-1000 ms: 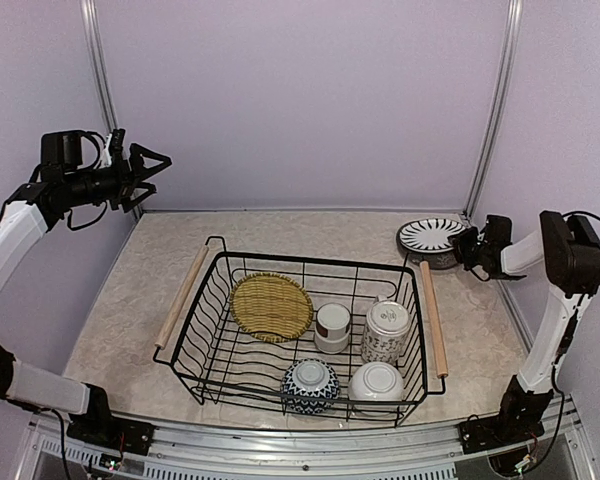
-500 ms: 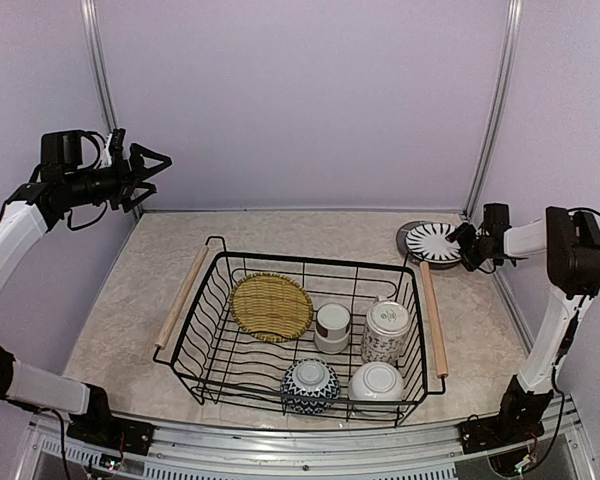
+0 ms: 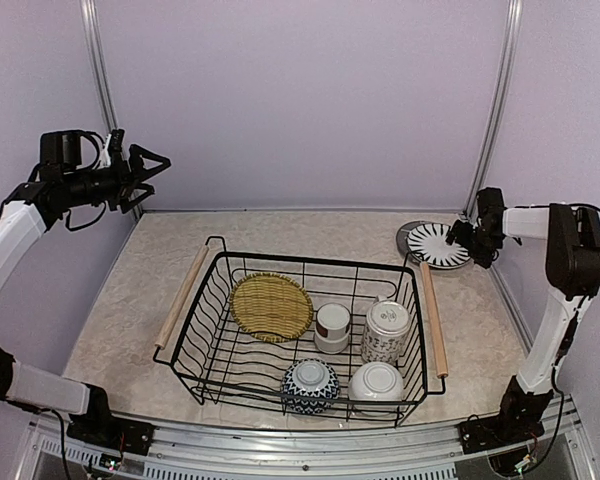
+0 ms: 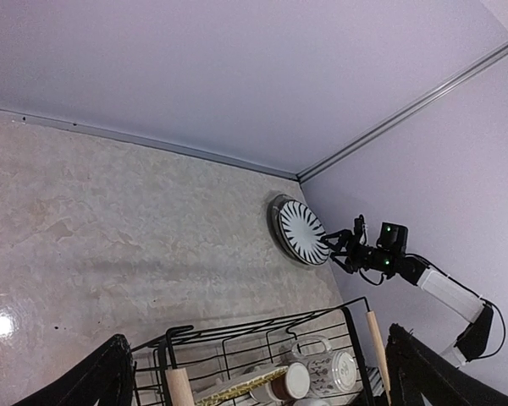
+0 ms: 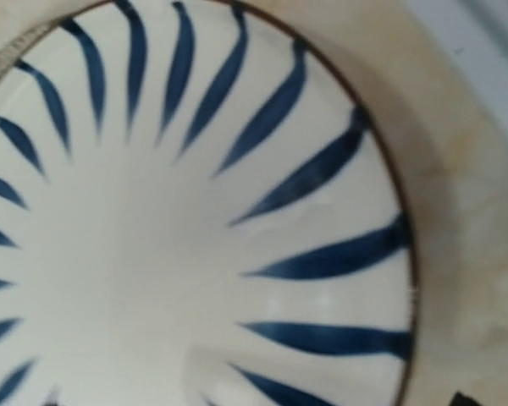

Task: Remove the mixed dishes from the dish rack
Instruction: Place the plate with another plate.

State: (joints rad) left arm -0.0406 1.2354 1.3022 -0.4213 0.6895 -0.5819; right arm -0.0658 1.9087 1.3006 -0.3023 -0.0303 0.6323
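The black-white striped plate (image 3: 432,244) lies on the table at the back right, outside the dish rack (image 3: 216,262). My right gripper (image 3: 460,238) is at its right edge, open, fingers spread beside the rim (image 4: 334,247). In the right wrist view the plate (image 5: 195,245) fills the frame and no finger shows clearly. In the rack sit the woven yellow mat (image 3: 271,306), the white cup with brown band (image 3: 332,327), the tall patterned cup (image 3: 385,332), the blue-patterned bowl (image 3: 310,386) and the white bowl (image 3: 376,382). My left gripper (image 3: 148,166) hangs open, high at the left wall.
The rack's right wooden handle (image 3: 433,318) ends just in front of the plate. A metal post (image 3: 485,150) stands in the back right corner behind my right wrist. The purple walls close in the table on three sides.
My right gripper has opened and let go of the striped plate, which now rests on the table. Its wrist swung toward the back wall. The left arm has not moved.
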